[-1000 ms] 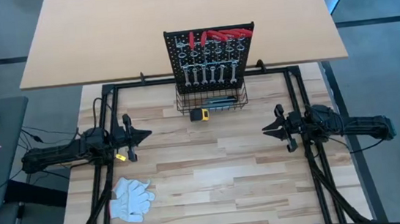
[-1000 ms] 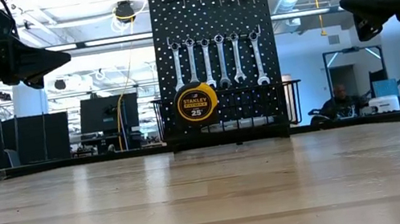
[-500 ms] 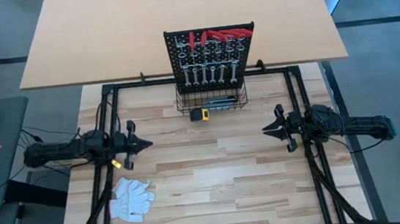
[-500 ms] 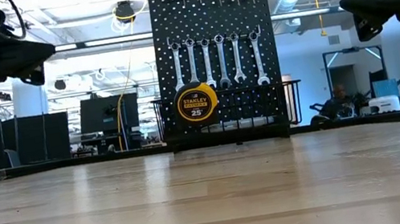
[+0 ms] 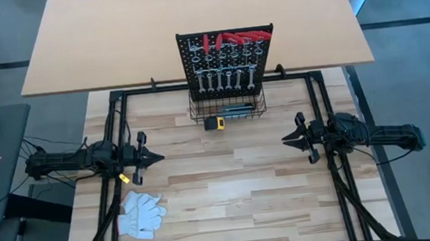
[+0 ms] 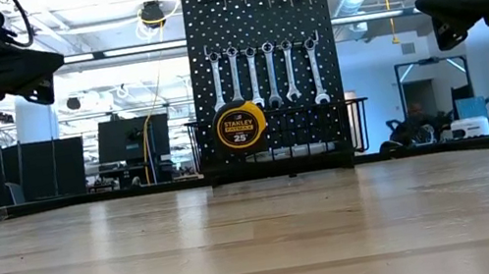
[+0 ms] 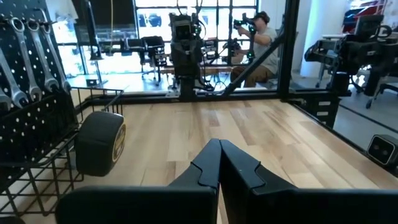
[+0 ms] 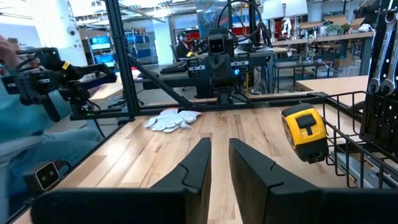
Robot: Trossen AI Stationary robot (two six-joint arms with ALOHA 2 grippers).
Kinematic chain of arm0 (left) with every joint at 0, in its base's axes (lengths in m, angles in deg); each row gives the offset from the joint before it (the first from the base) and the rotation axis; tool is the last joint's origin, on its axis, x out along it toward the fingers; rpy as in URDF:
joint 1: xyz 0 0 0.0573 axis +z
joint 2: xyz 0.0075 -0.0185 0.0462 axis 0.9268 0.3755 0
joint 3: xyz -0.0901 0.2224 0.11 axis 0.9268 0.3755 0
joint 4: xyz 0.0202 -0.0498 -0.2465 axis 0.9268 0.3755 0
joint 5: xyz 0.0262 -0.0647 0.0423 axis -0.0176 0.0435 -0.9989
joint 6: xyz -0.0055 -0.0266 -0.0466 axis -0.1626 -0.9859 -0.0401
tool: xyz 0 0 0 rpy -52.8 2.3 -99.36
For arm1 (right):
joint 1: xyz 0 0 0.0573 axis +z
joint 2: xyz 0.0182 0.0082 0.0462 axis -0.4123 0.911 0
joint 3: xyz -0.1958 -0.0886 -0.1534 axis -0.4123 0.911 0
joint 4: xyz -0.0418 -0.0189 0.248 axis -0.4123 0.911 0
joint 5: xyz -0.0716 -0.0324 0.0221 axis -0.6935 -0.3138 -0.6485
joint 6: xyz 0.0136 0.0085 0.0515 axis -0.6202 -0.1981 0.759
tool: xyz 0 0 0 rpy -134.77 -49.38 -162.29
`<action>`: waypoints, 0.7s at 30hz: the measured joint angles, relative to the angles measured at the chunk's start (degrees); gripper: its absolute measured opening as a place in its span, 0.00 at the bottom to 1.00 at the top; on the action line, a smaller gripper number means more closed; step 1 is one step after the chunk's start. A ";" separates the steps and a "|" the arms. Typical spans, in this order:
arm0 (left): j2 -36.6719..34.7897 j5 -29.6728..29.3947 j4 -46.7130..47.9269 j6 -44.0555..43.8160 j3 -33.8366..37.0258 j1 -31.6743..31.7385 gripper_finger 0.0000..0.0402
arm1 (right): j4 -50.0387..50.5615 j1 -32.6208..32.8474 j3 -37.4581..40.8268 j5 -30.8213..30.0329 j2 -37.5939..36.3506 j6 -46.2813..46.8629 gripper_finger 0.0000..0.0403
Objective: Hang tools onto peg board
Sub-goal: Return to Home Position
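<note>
High view, worktop (image 5: 230,190). Entry one: left end effector (image 5: 155,156), fingers pressed together, moved slightly toward the gloves since a second ago. Entry two: right end effector (image 5: 286,139), unmoved, fingers apparently a narrow gap apart. Between and beyond both, well apart: peg board (image 5: 226,52), upright, wrenches (image 6: 264,74) hung in a row. On the side nearer the left end effector, tape measure (image 5: 214,123) at the front of the wire basket (image 5: 255,110). White gloves (image 5: 141,213) lie near the left end effector.

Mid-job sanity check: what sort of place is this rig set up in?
Most likely a robotics lab or workshop: a wooden work table with a peg board of tools, rows of monitors behind, and a person seated among equipment.
</note>
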 joint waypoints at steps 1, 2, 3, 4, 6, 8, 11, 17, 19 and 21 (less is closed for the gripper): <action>-0.02 0.00 0.00 0.00 -0.02 0.00 0.00 | 0.00 0.00 0.00 0.00 0.00 0.00 0.16; -0.02 0.00 0.00 0.00 -0.02 0.00 0.00 | 0.00 0.00 -0.01 0.00 0.01 0.00 0.16; 0.00 0.00 0.02 0.00 -0.02 0.00 0.00 | 0.00 0.00 0.00 0.00 0.00 0.00 0.16; 0.00 -0.03 0.01 0.01 -0.02 -0.04 0.00 | 0.00 0.00 -0.01 0.00 0.00 0.00 0.16; 0.88 -1.37 -0.13 -0.06 -0.02 -2.28 0.00 | 0.00 0.00 0.00 0.00 0.00 0.00 0.16; 1.53 -1.54 -0.02 -0.05 -0.02 -4.58 0.00 | 0.00 0.00 0.00 0.00 0.02 0.00 0.16; 1.82 -1.97 0.00 -0.07 -0.02 -7.25 0.00 | 0.00 0.00 0.00 0.00 0.01 0.00 0.16; 2.89 -2.07 -0.02 -0.13 -0.03 -10.63 0.00 | 0.00 0.00 -0.01 0.00 0.00 0.00 0.16; 3.30 -2.05 -0.04 -0.14 -0.04 -11.18 0.00 | 0.00 0.00 0.00 0.01 0.01 0.00 0.16; 3.55 -2.08 -0.04 -0.15 -0.04 -11.23 0.00 | 0.00 0.00 -0.01 0.01 0.01 0.00 0.16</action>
